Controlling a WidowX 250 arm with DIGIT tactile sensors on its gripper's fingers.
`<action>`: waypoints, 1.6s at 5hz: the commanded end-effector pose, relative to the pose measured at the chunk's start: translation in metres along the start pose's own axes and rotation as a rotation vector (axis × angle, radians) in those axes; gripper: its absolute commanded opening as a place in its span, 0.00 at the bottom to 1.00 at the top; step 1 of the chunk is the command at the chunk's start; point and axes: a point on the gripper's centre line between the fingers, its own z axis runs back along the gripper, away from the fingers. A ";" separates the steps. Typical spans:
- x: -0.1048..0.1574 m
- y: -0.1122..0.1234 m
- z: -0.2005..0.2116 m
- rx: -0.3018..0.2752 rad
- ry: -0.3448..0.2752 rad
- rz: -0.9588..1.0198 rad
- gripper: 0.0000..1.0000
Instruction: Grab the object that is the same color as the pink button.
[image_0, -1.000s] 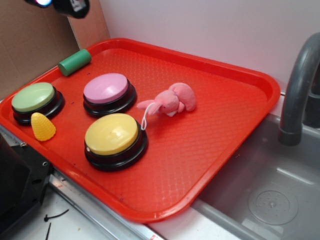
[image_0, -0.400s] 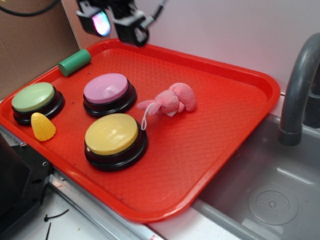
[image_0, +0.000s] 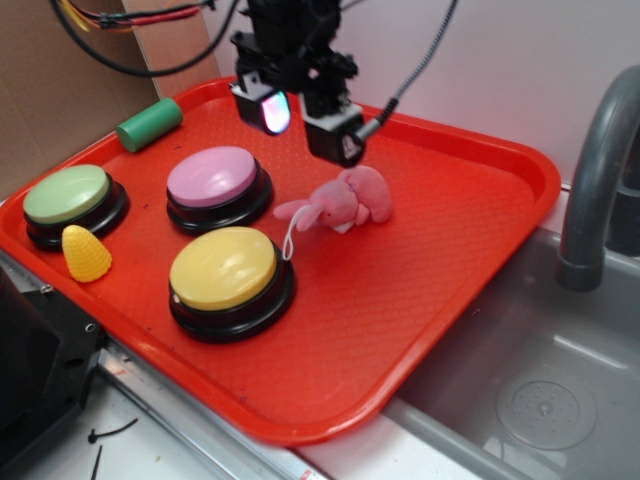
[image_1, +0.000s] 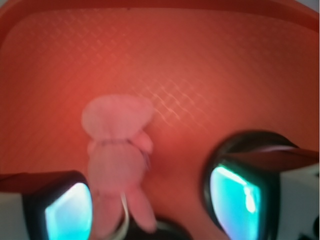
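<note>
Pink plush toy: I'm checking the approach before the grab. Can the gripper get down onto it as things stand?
Probably yes. The gripper hangs open just above the pink plush toy, with nothing between; the pink button stands apart to the side.

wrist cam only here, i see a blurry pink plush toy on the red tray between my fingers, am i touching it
Observer: No. In the exterior view the gripper hangs open above the small pink plush animal toy, clear of it.
Operator: what's close by that i can't see
Observer: A large round pink-topped button on a black base sits beside the toy, apart from it, and the toy's thin white string loop runs toward a round yellow-topped button.
</note>
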 end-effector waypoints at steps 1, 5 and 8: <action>0.011 -0.012 -0.020 0.009 -0.005 -0.037 1.00; 0.012 -0.019 -0.042 0.041 0.062 -0.039 0.48; 0.006 -0.011 0.021 0.126 -0.037 -0.181 0.00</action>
